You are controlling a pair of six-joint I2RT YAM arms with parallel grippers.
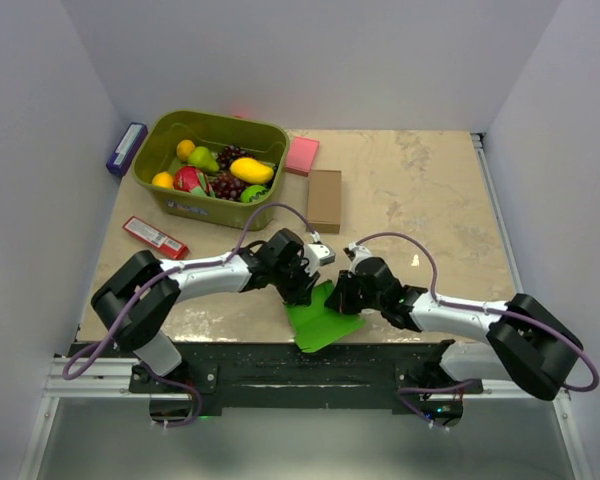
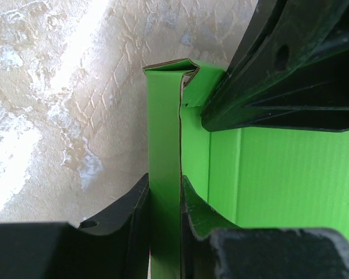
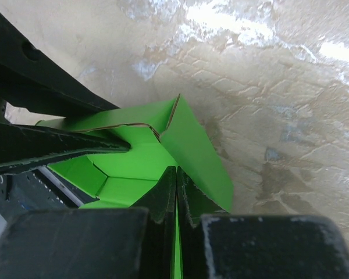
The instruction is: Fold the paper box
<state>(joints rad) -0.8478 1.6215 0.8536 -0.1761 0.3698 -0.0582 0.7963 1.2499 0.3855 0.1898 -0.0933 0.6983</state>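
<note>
Your paper box [image 1: 323,318] lies on the bench [image 1: 430,200], well apart from the brown cardboard box [image 1: 324,200], on its near side; your left tool [image 2: 164,186] pinches one upright folded wall; your right tool [image 3: 176,174] is clamped tight on another flap.

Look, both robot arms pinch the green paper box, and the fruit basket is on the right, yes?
No: the top view shows the fruit basket on the left, not the right. Both arms' jaws do pinch the green paper box.

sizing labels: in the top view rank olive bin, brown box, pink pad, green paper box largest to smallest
1. olive bin
2. paper box, partly covered
3. brown box
4. pink pad
</note>
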